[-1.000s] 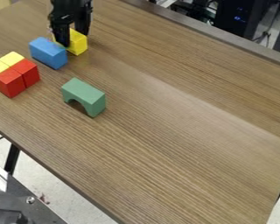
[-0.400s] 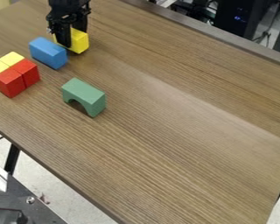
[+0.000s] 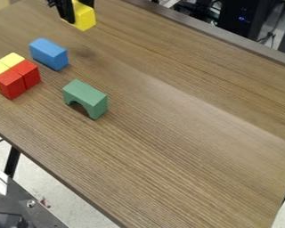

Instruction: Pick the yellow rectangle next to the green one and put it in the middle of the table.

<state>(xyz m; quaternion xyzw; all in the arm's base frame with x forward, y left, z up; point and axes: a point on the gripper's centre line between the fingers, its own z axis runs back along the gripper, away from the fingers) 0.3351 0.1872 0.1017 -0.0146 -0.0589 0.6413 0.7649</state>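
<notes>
Camera view: we see the end effector (image 3: 80, 11) at the top edge, on the left part, with its fingers clamped on the yellow block (image 3: 85, 18). This block is held above the wooden surface (image 3: 186, 133). Below it in the view we find the blue block (image 3: 49, 54) and the green arch (image 3: 85, 96), which stand apart.

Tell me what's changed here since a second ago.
The gripper has gone up with the yellow block between its fingers, so both now sit nearer the picture's top edge, the block also slightly further right. It looks lifted off the table. The blue block, green arch, red blocks and two other yellow ones haven't moved.
</notes>
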